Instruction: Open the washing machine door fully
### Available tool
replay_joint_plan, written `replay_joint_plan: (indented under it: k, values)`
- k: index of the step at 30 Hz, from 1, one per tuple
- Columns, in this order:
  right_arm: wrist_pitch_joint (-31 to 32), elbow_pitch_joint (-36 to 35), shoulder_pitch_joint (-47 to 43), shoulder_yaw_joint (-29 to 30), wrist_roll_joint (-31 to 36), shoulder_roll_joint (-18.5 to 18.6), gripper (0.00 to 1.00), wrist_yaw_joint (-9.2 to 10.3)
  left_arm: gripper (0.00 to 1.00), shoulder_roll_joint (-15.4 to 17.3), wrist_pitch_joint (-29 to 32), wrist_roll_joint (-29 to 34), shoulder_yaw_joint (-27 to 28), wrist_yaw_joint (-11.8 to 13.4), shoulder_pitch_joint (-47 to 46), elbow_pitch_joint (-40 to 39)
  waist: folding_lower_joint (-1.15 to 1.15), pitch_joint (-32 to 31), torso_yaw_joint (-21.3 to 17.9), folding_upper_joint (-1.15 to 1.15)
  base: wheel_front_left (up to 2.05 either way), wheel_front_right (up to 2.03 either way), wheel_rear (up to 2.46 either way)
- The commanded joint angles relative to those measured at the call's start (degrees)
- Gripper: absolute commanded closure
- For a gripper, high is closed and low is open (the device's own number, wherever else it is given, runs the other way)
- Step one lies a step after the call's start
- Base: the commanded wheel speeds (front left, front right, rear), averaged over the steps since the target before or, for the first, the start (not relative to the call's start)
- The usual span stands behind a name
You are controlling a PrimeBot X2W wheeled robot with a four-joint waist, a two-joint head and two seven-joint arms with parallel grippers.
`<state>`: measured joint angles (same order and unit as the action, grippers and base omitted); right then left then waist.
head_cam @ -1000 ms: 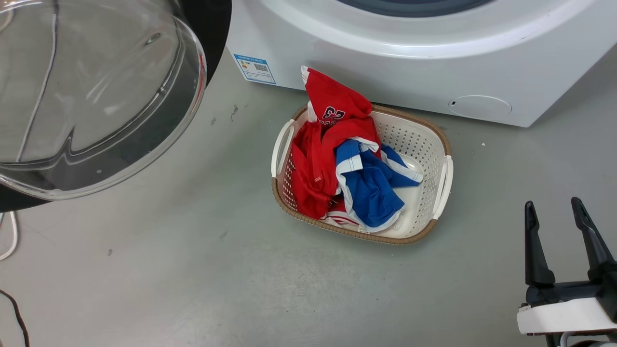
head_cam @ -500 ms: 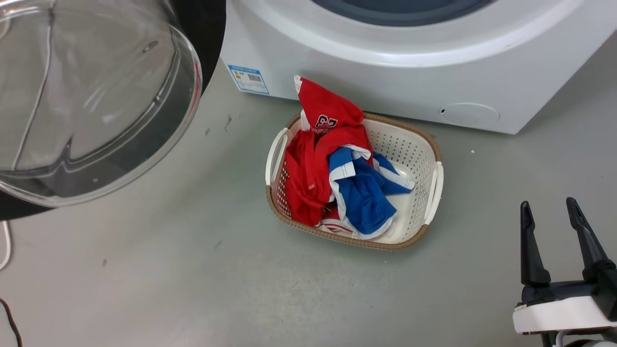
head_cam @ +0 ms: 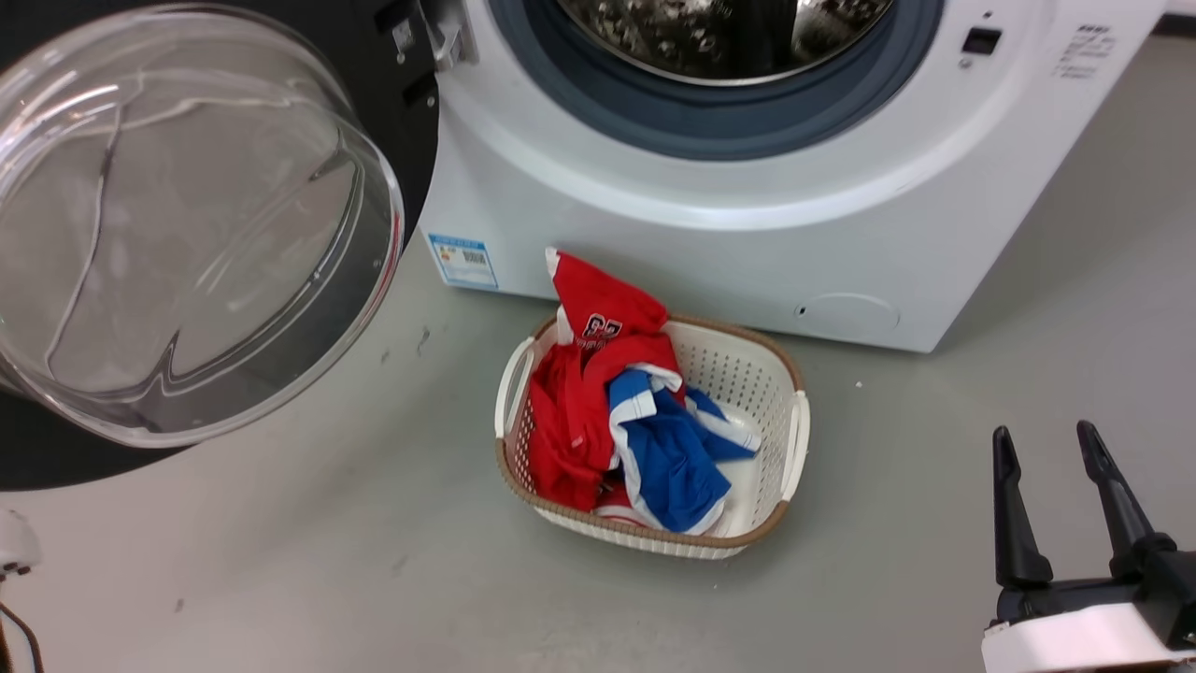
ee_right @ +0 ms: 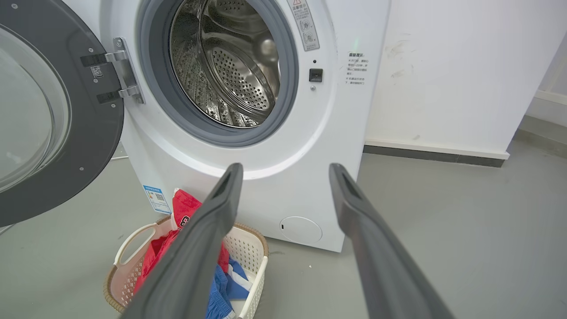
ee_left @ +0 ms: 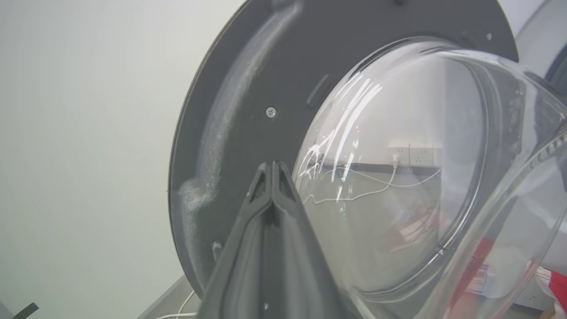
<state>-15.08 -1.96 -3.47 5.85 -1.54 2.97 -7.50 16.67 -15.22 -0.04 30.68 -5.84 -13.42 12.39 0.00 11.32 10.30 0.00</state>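
Pose: left pincer (ee_left: 272, 165) clenched empty, aimed at washing machine door (ee_left: 248, 88) inner face; right pincer (head_cam: 1042, 437) released, pointing level.

A smooth grey floor (head_cam: 280, 579), evenly lit and lightly speckled with marks, spreads across the head view from 3 round to 9 o'clock. In the right wrist view a scuffed white wall (ee_right: 443, 88) stands at 2 o'clock, a dark skirting strip (ee_right: 434, 156) along its foot.

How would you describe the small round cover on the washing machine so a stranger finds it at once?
Start at the big white washing machine. Look at the lower right corner of its front. The cover is a plain white flush disc, unlike the blue sticker at the lower left.
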Motion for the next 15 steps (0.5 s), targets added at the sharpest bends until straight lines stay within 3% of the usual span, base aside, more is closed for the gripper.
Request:
replay_joint_plan:
  k: [1,15]
  values:
    - [-0.1,0.1,-0.8,-0.1,-0.6,-0.1,0.00,0.01,1.00,-0.8,0.1,0.2,-0.4,-0.1,1.7,-2.0,0.00,-2.5,-1.2,0.00,0.00,0.00,0.00]
    - [-0.1,-0.8,-4.0,-0.8,-2.5,-0.1,0.00,0.01,1.00,-9.9,0.1,3.3,-12.5,0.3,13.2,-15.9,0.00,-8.5,-4.3,0.00,0.00,0.00,0.00]
